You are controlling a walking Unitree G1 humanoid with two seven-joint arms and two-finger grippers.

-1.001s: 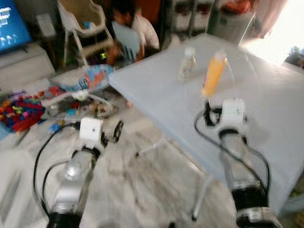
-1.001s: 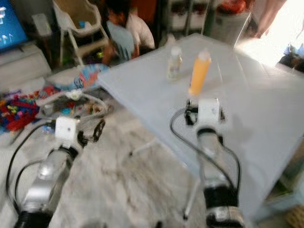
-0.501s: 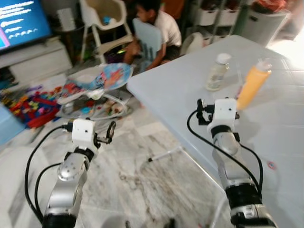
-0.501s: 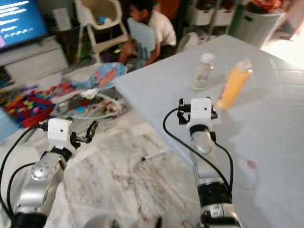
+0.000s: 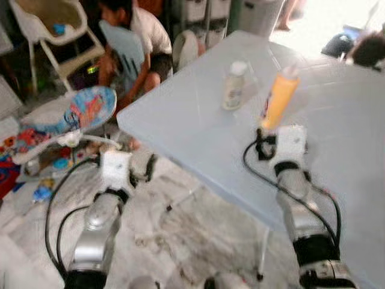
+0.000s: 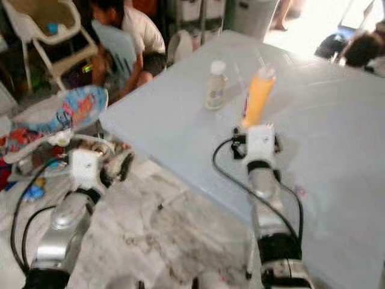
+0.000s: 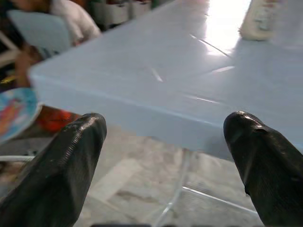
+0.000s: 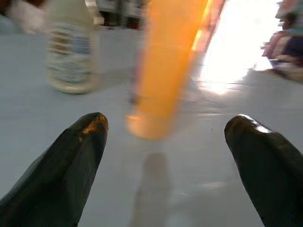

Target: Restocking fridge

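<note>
On the table (image 5: 198, 120), orange bottle (image 5: 278, 99), pale bottle (image 5: 233, 85), labels unreadable

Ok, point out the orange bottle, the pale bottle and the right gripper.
orange bottle (image 5: 278, 102), left eye view, mid body.
pale bottle (image 5: 233, 89), left eye view, label area.
right gripper (image 8: 170, 156), right wrist view, between the fingertips.

An orange bottle (image 5: 278, 99) and a pale bottle (image 5: 233, 85) stood on the table (image 5: 186, 120); the right gripper (image 5: 263, 144) was near the orange one.
</note>
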